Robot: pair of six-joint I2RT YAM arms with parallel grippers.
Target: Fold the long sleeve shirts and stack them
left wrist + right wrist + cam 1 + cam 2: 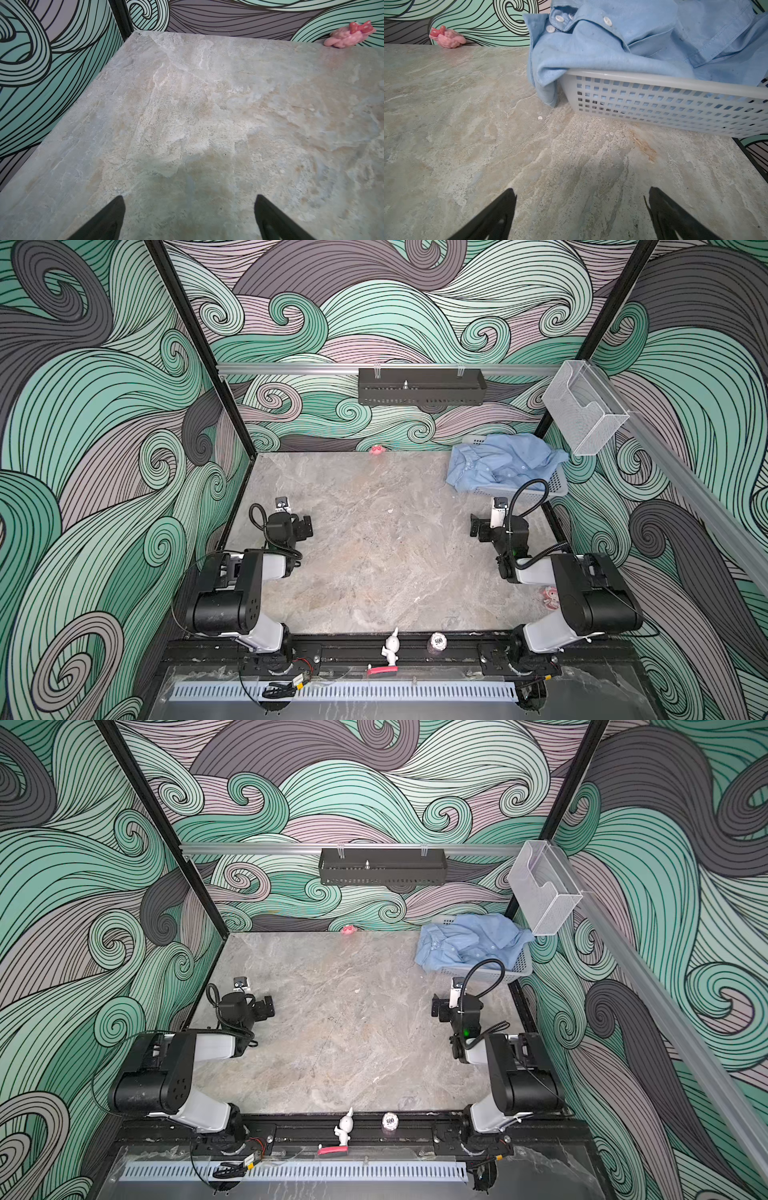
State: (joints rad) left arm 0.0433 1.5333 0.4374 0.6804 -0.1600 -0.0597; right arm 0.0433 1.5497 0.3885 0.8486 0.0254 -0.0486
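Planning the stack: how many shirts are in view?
1. The light blue shirt lies crumpled in the white basket at the far right corner, draping over its rim. Others may hide underneath.

Stereo pair overhead, one camera per wrist.

Both top views look steeply down from high over the near edge, covering the whole marble tabletop (374, 551). Left wrist view, low and close, looks past the left gripper (189, 196) to the far left corner; right wrist view looks past the right gripper (581, 188) at the white perforated basket (675, 104). Both wrist views share the pink figurine (349, 38).
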